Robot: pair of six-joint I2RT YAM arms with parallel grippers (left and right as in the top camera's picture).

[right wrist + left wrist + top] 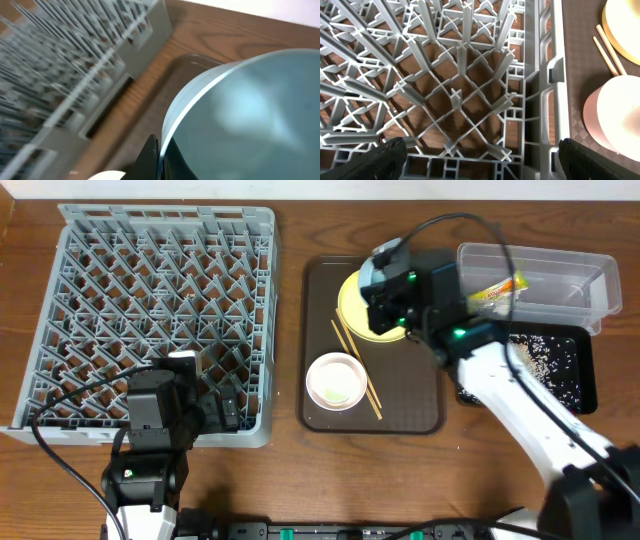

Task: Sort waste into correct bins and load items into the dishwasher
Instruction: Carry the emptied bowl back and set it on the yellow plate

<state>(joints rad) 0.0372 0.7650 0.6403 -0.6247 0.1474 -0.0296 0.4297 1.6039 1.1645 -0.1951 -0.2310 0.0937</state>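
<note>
**Grey dish rack [160, 212] on the left, light blue bowl [250, 110] clamped on the right**

Overhead first: the left gripper [215, 408] hovers over the rack's near right corner, jaws spread wide and holding nothing. Across on the dark brown serving tray [410, 395], the right gripper [385, 295] sits above the yellow plate [352, 305]. The pinkish-white bowl [335, 380] rests nearer the front, and the chopsticks [357, 370] lie slantwise along its right side. The snack wrapper [497, 290] is in the clear tub [590, 270]. The rice scraps [540, 365] are scattered in the black tray [580, 345], which lies just in front of the tub.

Over to the left wrist: both fingers [385, 160] frame the bottom corners, well apart, with rack pegs beneath them. The pale bowl and the plate show at the right edge.

Right wrist now (the rack is a blur here): the fingers are clenched on the blue bowl's rim, and the bowl fills the frame above the brown tray's corner.
</note>
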